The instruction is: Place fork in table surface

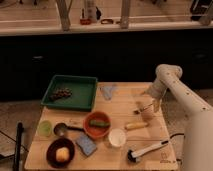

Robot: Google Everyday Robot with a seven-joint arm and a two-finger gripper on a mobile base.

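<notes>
fork (142, 109): thin dark handle with a pale end, over the right part of the tabletop, at the tip of the gripper; cannot tell if it rests on the wood or is just above it
gripper (154, 104): pointing down over the right edge of the tabletop, right next to the fork
jaws: wide apart, not closed on the fork
arm (175, 87): white, comes in from the lower right, elbow bent above the tabletop's far right corner
tabletop (125, 102): light tan wood, roughly square, carries everything below
yellowish stick-shaped item (136, 125): lying flat just in front of the fork
brush (148, 149): white handle, black head, near front right corner
white cup (116, 137): front centre
orange bowl (97, 125): centre, something green inside
blue sponge (86, 145): in front of the orange bowl
spoon (62, 129): grey, round bowl, left of the orange bowl
pale green cup (45, 128): left edge
dark bowl (60, 152): front left, yellow item inside
green tray (71, 92): far left, dark clustered item inside
bluish cloth (107, 91): just right of the tray
</notes>
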